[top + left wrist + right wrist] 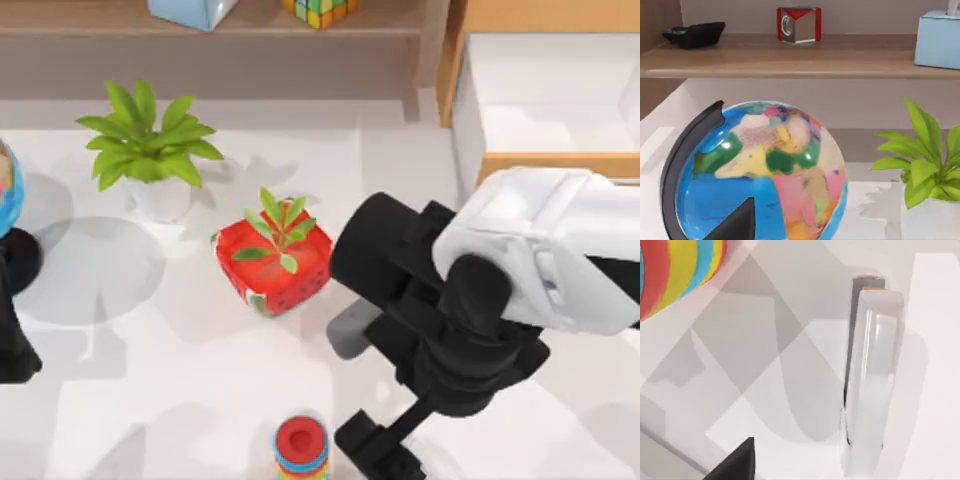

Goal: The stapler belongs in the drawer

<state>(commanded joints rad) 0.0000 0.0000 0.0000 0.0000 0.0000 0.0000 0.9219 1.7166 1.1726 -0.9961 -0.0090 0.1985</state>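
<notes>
The stapler (870,380) is a slim pale grey-silver bar lying flat on the white table, close below my right wrist camera. In the top view the stapler (350,330) is almost wholly hidden under the right arm. My right gripper (385,450) hangs low at the front of the table, beside the ring stack and apart from the stapler. The drawer (560,162) stands pulled out at the back right, light tan with a white inside, and nothing lies in the part I can see. My left arm (12,340) is parked at the left edge.
A ring stack (301,446) stands at the front, just left of the right gripper. A red box planter (275,262) sits mid-table and a white potted plant (150,160) behind it. A globe (765,175) stands far left. The back shelf (790,57) holds small items.
</notes>
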